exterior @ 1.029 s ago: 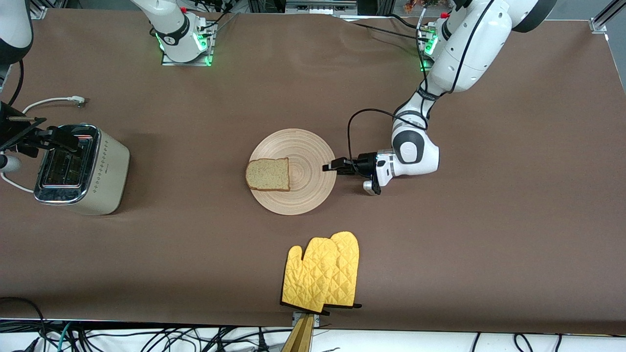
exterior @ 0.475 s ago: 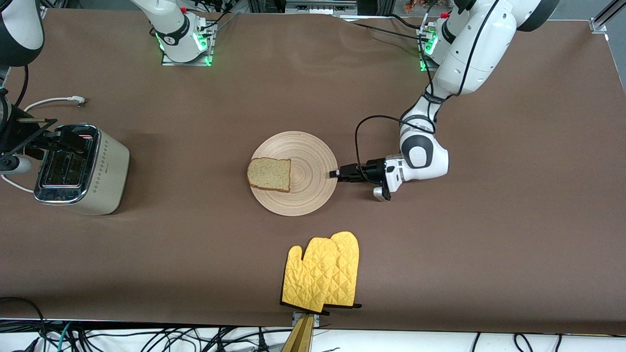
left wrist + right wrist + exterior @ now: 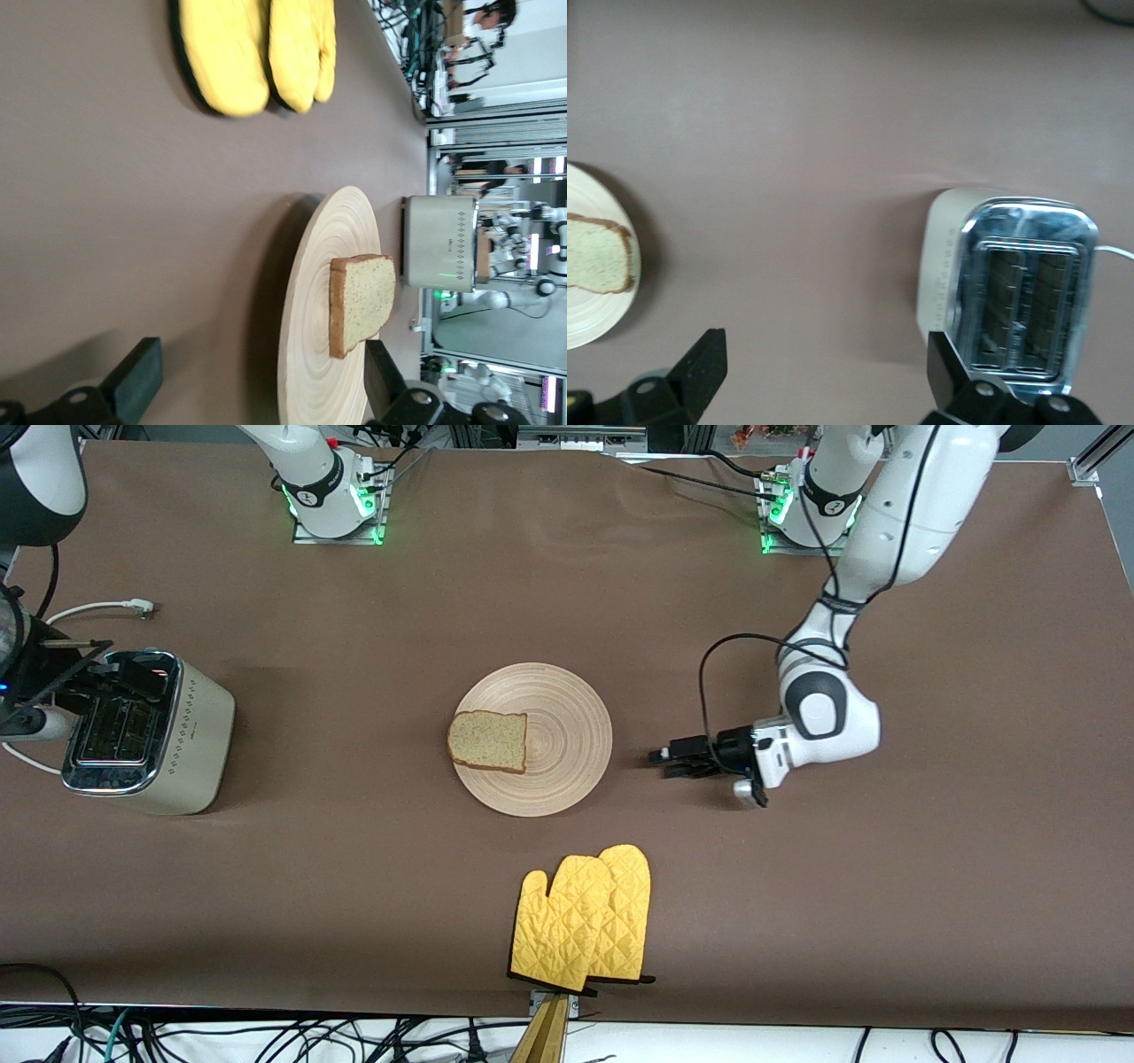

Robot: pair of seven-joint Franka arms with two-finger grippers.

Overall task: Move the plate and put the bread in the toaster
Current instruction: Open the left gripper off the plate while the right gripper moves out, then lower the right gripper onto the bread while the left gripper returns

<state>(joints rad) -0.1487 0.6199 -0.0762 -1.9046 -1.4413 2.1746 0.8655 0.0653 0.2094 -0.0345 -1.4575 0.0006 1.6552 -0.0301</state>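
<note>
a pair of yellow oven mitts (image 3: 585,923) lies at the surface's (image 3: 886,921) edge nearest the front camera, about midway along it, unmoved from a second ago. farther in, near the middle of the surface, sits the plate (image 3: 567,735), flat, with the bread (image 3: 487,741) lying on its portion toward the right arm's end. the plate has shifted slightly toward the left arm's end compared with a second ago and has held its place over the last half second.

the left gripper (image 3: 660,763) has pulled back: a second ago it reached over the plate's rim, half a second ago it was at the rim, and it is now low over bare surface, well apart from the plate toward the left arm's end. its fingers (image 3: 137,382) are spread wide and hold nothing.

at the right arm's end stands the toaster (image 3: 173,731), both slots empty, its white cord (image 3: 93,608) trailing toward the robots' edge. the right gripper (image 3: 111,677) hangs over the toaster's top, much as before, fingers (image 3: 700,365) wide apart and empty.
</note>
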